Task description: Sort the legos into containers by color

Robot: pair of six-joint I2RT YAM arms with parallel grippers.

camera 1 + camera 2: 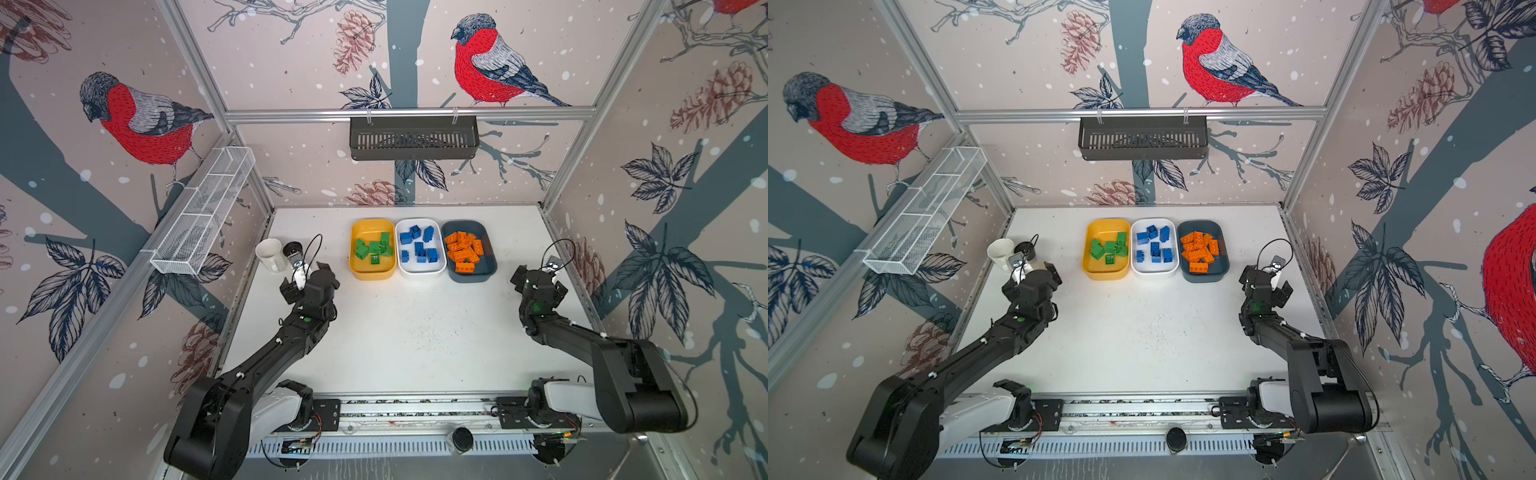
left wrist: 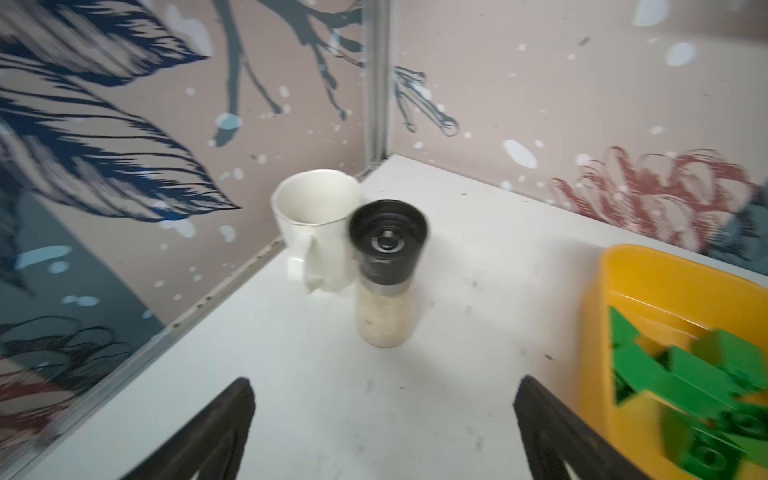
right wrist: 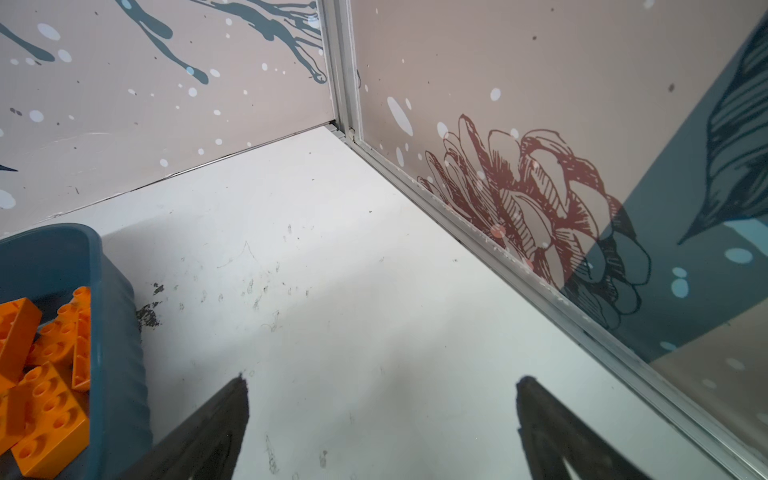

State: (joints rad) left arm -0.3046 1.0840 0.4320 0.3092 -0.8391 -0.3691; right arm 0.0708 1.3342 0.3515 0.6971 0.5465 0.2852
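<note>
Three containers stand in a row at the back of the table in both top views. The yellow tub (image 1: 371, 274) holds the green legos (image 1: 373, 249), the white tub (image 1: 419, 271) the blue legos (image 1: 419, 247), and the teal tub (image 1: 489, 253) the orange legos (image 1: 463, 249). My left gripper (image 1: 306, 277) hovers open and empty left of the yellow tub (image 2: 648, 274); its wrist view shows bare table between the fingers (image 2: 232, 415). My right gripper (image 1: 539, 279) is open and empty right of the teal tub (image 3: 120, 332), near the side wall.
A white mug (image 1: 269, 253) and a black-capped grinder (image 1: 293, 249) stand just beyond my left gripper (image 2: 384, 382). A white wire basket (image 1: 203, 212) hangs on the left wall, a dark slotted shelf (image 1: 413, 137) on the back wall. Cage walls enclose the table.
</note>
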